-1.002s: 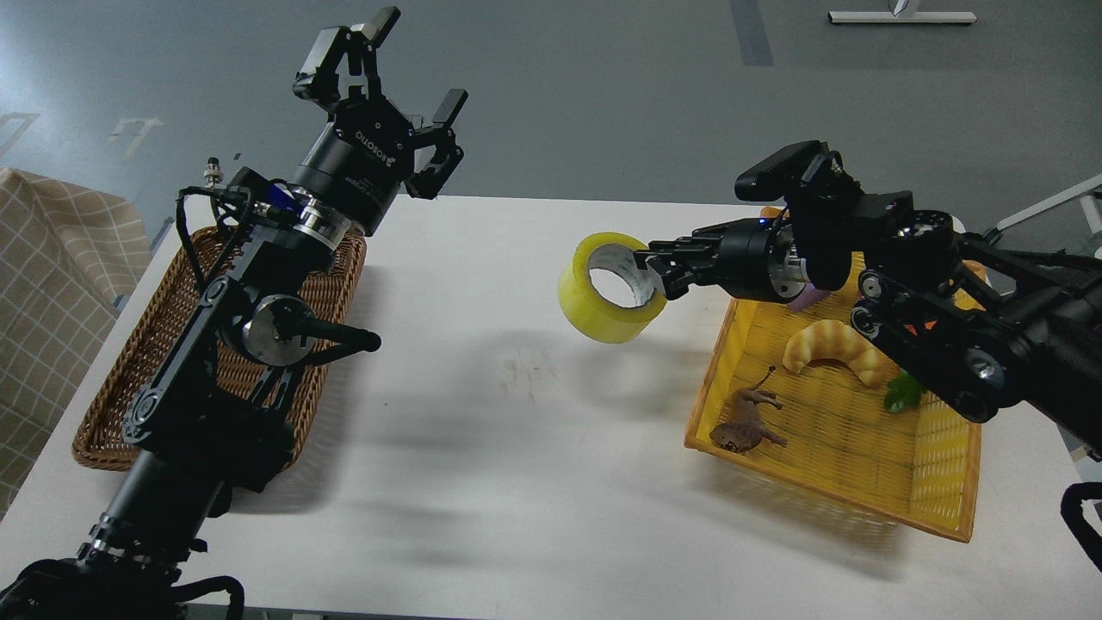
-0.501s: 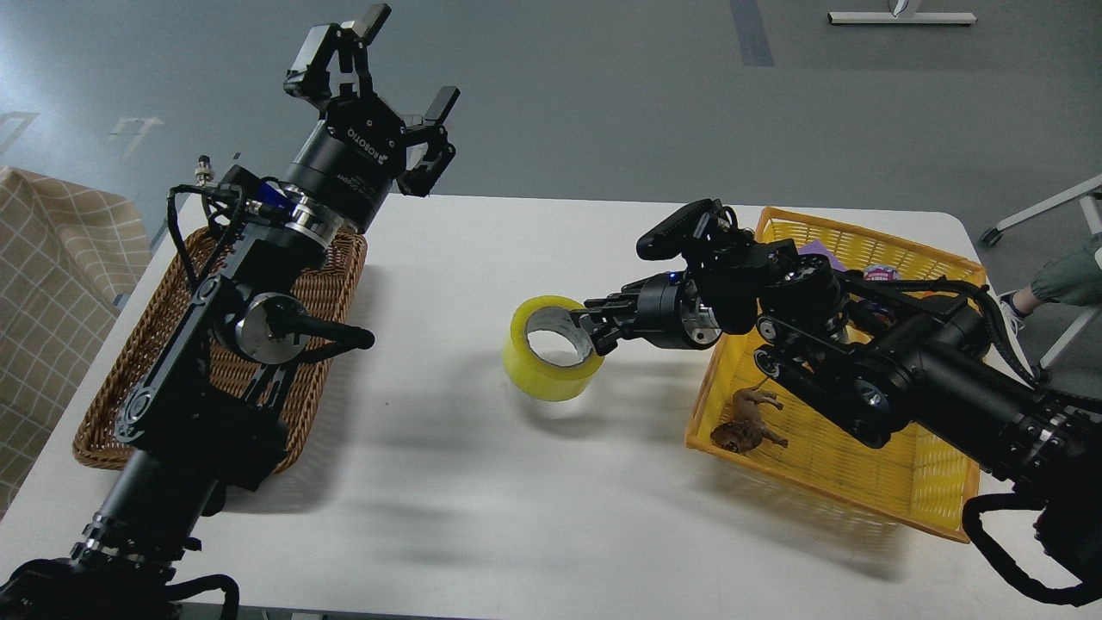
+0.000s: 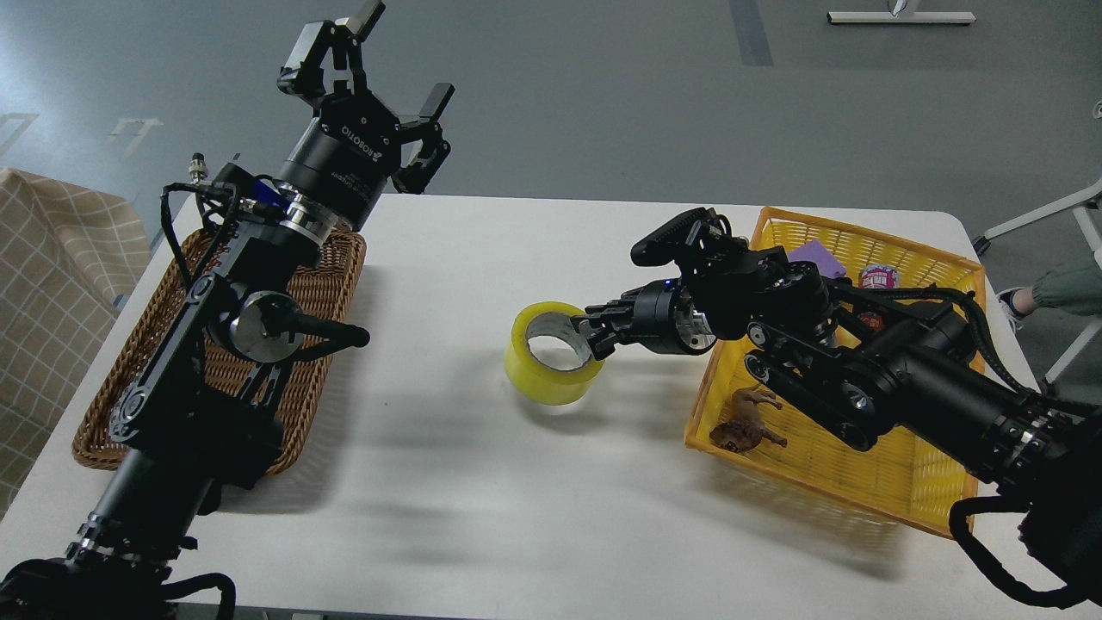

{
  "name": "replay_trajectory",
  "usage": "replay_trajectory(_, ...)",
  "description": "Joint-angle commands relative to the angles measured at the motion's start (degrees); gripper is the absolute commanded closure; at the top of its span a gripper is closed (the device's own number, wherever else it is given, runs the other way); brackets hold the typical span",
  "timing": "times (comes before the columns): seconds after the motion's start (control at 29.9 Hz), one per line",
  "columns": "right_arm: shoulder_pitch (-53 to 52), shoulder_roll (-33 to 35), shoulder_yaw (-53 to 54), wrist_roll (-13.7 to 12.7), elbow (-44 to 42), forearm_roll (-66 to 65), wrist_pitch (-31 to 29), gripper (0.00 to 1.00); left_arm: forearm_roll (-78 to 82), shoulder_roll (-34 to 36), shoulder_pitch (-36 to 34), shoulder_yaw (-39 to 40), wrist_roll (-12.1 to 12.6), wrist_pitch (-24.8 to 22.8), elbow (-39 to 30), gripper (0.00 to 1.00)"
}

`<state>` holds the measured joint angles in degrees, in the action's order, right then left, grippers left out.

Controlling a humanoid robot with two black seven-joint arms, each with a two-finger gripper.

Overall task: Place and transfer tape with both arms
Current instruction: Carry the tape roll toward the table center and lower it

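Observation:
The tape [image 3: 551,355], a yellowish roll with a grey-white core, is held tilted just above the middle of the white table [image 3: 482,482]. My right gripper [image 3: 591,334] reaches in from the right and is shut on the roll's right wall, one finger inside the core and one outside. My left gripper [image 3: 400,56] is open and empty. It is raised high above the far end of the brown wicker basket [image 3: 103,405], well left of the tape.
A yellow basket [image 3: 861,231] stands at the right under my right arm, holding a brown toy animal [image 3: 745,426], a purple block [image 3: 814,256] and a small can [image 3: 876,277]. A beige checked chair [image 3: 52,258] stands off the table's left edge.
My right gripper has carried the tape down and to the left, from in the air by the yellow basket to just above the table's middle. My left arm has shifted slightly left.

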<state>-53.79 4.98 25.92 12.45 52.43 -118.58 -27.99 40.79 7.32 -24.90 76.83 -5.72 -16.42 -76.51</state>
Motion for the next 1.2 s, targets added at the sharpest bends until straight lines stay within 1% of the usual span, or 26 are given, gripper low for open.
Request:
replay_trajectory(0.0, 0.2, -0.1, 0.1, -0.1, 0.0, 0.1, 0.0, 0.92, 0.0, 0.1, 0.0, 0.0, 0.0, 0.1, 0.0, 0.02)
replay_trajectory(0.07, 0.1, -0.1, 0.1, -0.1, 0.0, 0.1, 0.0, 0.90, 0.0, 0.2, 0.1, 0.0, 0.0, 0.0, 0.0, 0.02)
replay_trajectory(0.23, 0.2, -0.2, 0.0, -0.2, 0.0, 0.1, 0.0, 0.90, 0.0, 0.4, 1.1, 0.5, 0.0, 0.1, -0.2, 0.02)
replay_trajectory(0.37, 0.2, -0.5, 0.0, -1.0, -0.5, 0.1, 0.0, 0.87, 0.0, 0.6, 1.6, 0.9, 0.0, -0.1, -0.2, 0.02)
replay_trajectory(0.47, 0.4, -0.6, -0.1, -1.3, -1.5, 0.0, 0.0, 0.87, 0.0, 0.8, 1.6, 1.2, 0.0, -0.1, -0.2, 0.02)
replay_trajectory(0.57, 1.4, -1.2, -0.1, -2.2, -2.3, 0.0, 0.0, 0.87, 0.0, 0.8, 1.6, 1.3, 0.0, 0.1, -0.2, 0.02)
replay_trajectory(0.8, 1.7, -1.1, -0.1, -2.3, -2.4, 0.1, 0.0, 0.86, 0.0, 0.8, 1.6, 1.4, 0.0, 0.1, -0.2, 0.02)
replay_trajectory(0.84, 1.7, -1.1, 0.0, -2.3, -2.4, 0.1, 0.0, 0.84, 0.0, 0.8, 1.6, 1.3, 0.0, 0.1, -0.2, 0.02)
replay_trajectory(0.9, 1.7, -1.2, 0.1, -2.3, -2.4, 0.1, 0.0, 0.69, 0.0, 0.8, 1.6, 1.3, 0.0, 0.1, -0.2, 0.02)
replay_trajectory(0.94, 1.8, -1.3, 0.2, -2.3, -2.3, 0.2, 0.0, 0.58, 0.0, 0.8, 1.6, 1.4, 0.0, 0.1, -0.2, 0.02)
replay_trajectory(0.97, 1.8, -1.3, 0.2, -2.3, -2.3, 0.2, 0.0, 0.56, 0.0, 0.8, 1.6, 1.4, 0.0, 0.1, -0.2, 0.02)
replay_trajectory(1.1, 1.8, -1.3, 0.1, -2.3, -2.4, 0.2, 0.0, 0.55, 0.0, 0.9, 1.6, 2.1, 0.0, 0.1, -0.2, 0.02)
replay_trajectory(1.17, 1.9, -1.3, 0.1, -2.3, -2.4, 0.2, 0.0, 0.47, 0.0, 0.9, 1.6, 2.2, 0.0, 0.1, -0.2, 0.02)
